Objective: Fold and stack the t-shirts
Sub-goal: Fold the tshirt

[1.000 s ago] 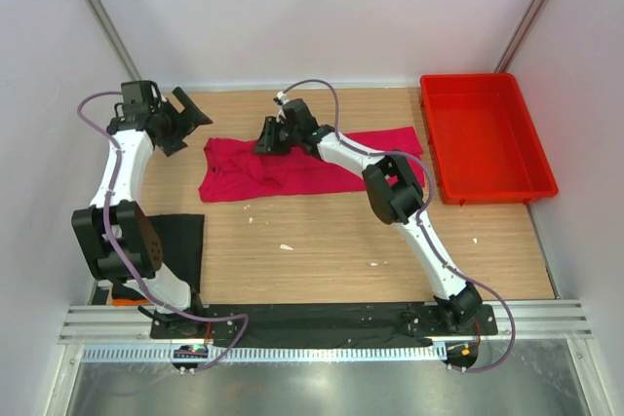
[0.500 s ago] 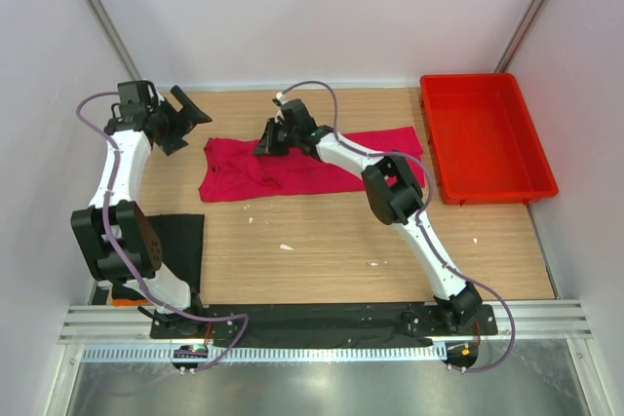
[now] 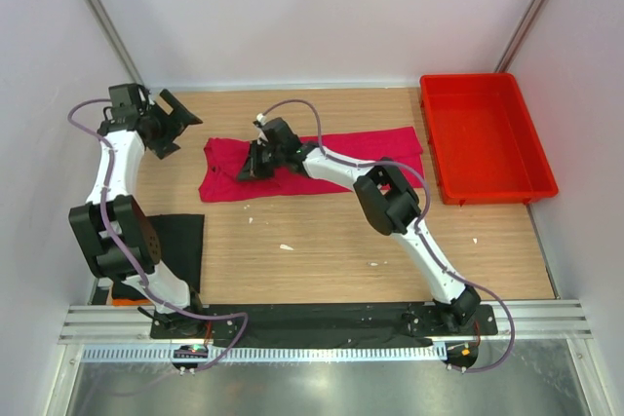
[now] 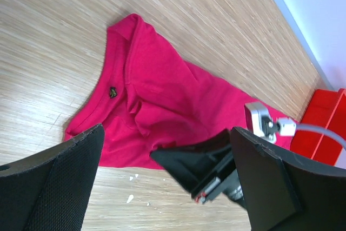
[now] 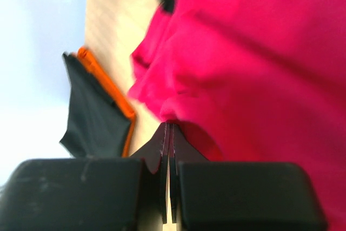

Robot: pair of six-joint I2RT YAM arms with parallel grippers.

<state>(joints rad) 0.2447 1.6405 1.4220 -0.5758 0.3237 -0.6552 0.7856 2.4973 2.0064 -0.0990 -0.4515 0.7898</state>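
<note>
The crimson-pink t-shirt (image 3: 312,168) lies crumpled in a wide strip across the far middle of the table. It also shows in the left wrist view (image 4: 157,106) and fills the right wrist view (image 5: 259,68). My right gripper (image 3: 250,169) is shut on a fold of this shirt near its left end, and the pinch (image 5: 170,125) shows between the closed fingertips. My left gripper (image 3: 175,124) is open and empty, raised over the table left of the shirt (image 4: 167,187). The black t-shirt (image 3: 180,241) lies at the table's near left edge, partly behind the left arm.
A rigid red tray (image 3: 468,79) stands at the far right; its corner shows in the left wrist view (image 4: 321,128). Small white scraps (image 3: 286,246) lie on the wood. An orange thing (image 5: 108,87) borders the black cloth. Walls close the back and sides.
My right gripper has moved left and nearer along the crimson shirt, and has closed on a fold of it. My left gripper has drawn back slightly to the left.
</note>
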